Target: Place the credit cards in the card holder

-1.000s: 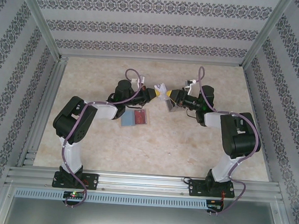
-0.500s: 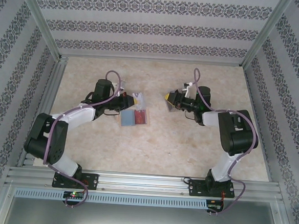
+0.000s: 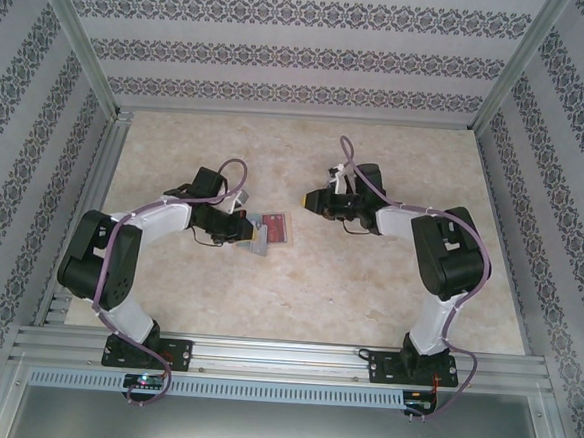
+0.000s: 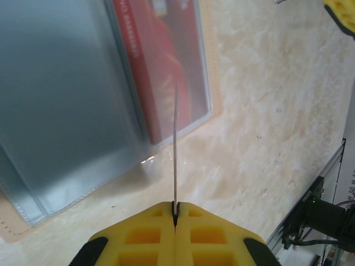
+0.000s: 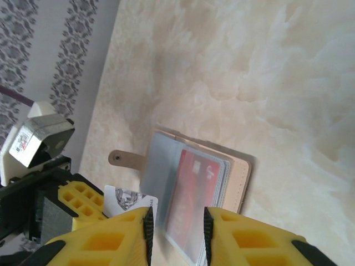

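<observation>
The left gripper pinches a thin white card edge-on over the open beige card holder with clear sleeves on the marbled worktop; the right gripper is spread, empty.

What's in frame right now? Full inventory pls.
card holder: 1, beige with clear sleeves, lying open on the table, left of centre
red card: 1, red, inside a clear sleeve of the card holder
loose card: 1, white with dark print, pinched in the left gripper, close to the card holder
table: 1, beige marble pattern, under everything
walls: 3, grey-and-white patterned, around the table
left gripper: 1, yellow fingers, shut on the loose card
right gripper: 1, yellow fingers, open and empty, apart from the card holder
</observation>
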